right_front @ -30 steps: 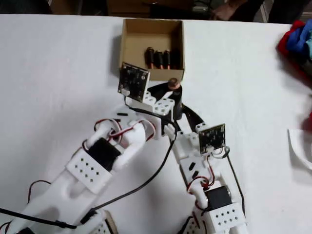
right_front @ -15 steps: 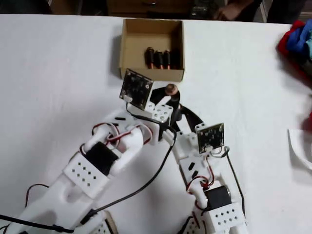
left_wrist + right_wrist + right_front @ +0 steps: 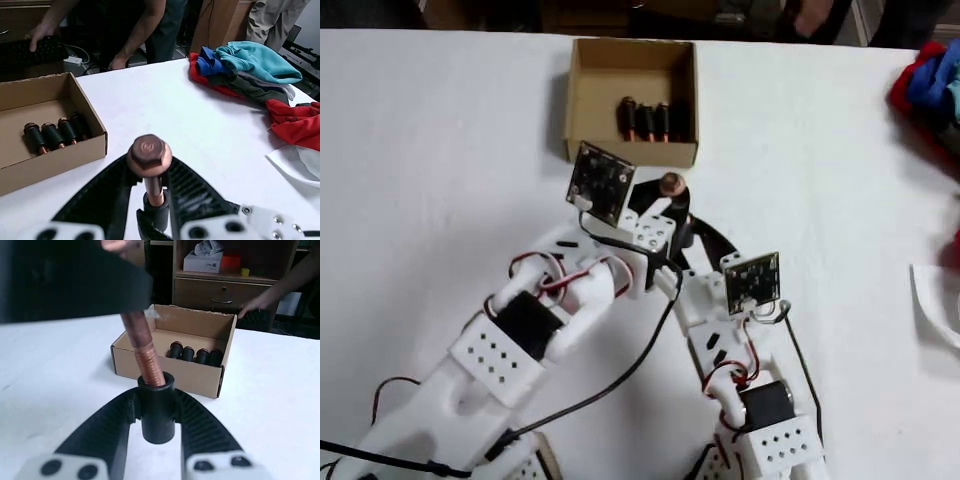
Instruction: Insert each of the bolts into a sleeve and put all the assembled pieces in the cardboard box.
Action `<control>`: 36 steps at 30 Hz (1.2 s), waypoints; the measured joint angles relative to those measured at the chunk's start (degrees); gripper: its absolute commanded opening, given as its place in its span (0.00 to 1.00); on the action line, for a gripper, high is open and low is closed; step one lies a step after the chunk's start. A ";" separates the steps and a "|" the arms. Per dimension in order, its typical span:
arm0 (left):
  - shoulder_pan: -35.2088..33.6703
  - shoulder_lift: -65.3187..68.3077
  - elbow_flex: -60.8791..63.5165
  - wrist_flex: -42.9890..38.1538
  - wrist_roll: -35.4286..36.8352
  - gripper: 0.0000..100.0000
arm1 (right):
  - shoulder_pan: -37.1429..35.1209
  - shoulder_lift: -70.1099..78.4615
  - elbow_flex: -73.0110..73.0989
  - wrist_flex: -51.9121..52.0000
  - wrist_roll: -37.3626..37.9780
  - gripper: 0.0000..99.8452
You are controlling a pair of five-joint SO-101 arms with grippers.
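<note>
My left gripper (image 3: 149,172) is shut on a copper bolt (image 3: 149,156) just below its hexagonal head (image 3: 670,184). The bolt's threaded shank (image 3: 148,362) stands upright with its tip inside a black sleeve (image 3: 157,412). My right gripper (image 3: 156,420) is shut on that sleeve and holds it upright just above the table. Both grippers meet a little in front of the cardboard box (image 3: 582,95). Several assembled bolt-and-sleeve pieces (image 3: 645,120) lie side by side in the box (image 3: 220,330), also seen from the left wrist (image 3: 52,134).
A pile of coloured clothes (image 3: 250,70) lies at the table's right edge (image 3: 925,80). A white curved object (image 3: 932,305) sits at the right. A person's hands rest on things beyond the far edge of the table. White tabletop spreads left of the box.
The left arm has shifted slightly left and back, lowering the bolt further into the sleeve. The right arm has stayed still.
</note>
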 measured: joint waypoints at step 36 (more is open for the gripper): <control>1.14 10.99 -13.98 9.76 -3.08 0.09 | 0.26 -0.09 0.00 -0.09 0.00 0.02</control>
